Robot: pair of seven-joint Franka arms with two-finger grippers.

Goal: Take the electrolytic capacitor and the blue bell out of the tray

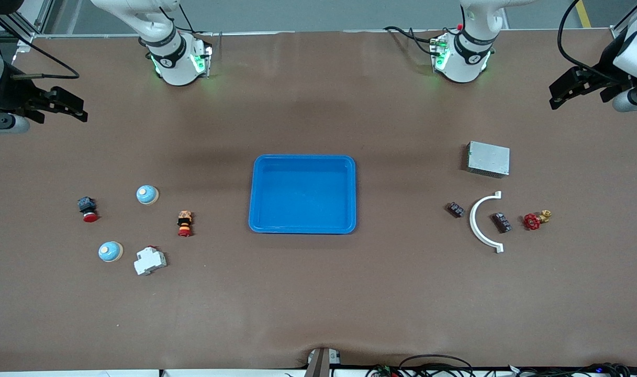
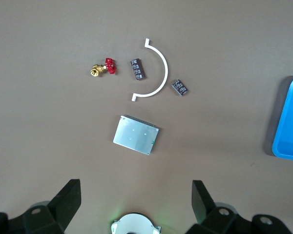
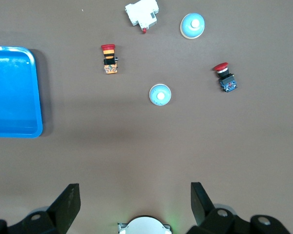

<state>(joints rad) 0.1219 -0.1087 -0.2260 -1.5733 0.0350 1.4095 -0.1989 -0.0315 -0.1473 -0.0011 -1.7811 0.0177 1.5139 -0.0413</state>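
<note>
The tray sits mid-table and holds nothing; left gripper hangs with jaws spread wide at 2 o'clock from it, right gripper likewise spread at 10 o'clock; both arms wait. Two blue bells lie outside, at 9 o'clock; risk: grabbing something already removed, since two capacitors also lie outside, at 3 o'clock.

A brown table is seen. At its centre lies an empty blue tray. At nine o'clock are grouped two blue bells, two red pushbuttons and a white circuit breaker. At three o'clock are laid a grey metal box, a white curved bracket, two dark components and a red-handled brass valve.
</note>
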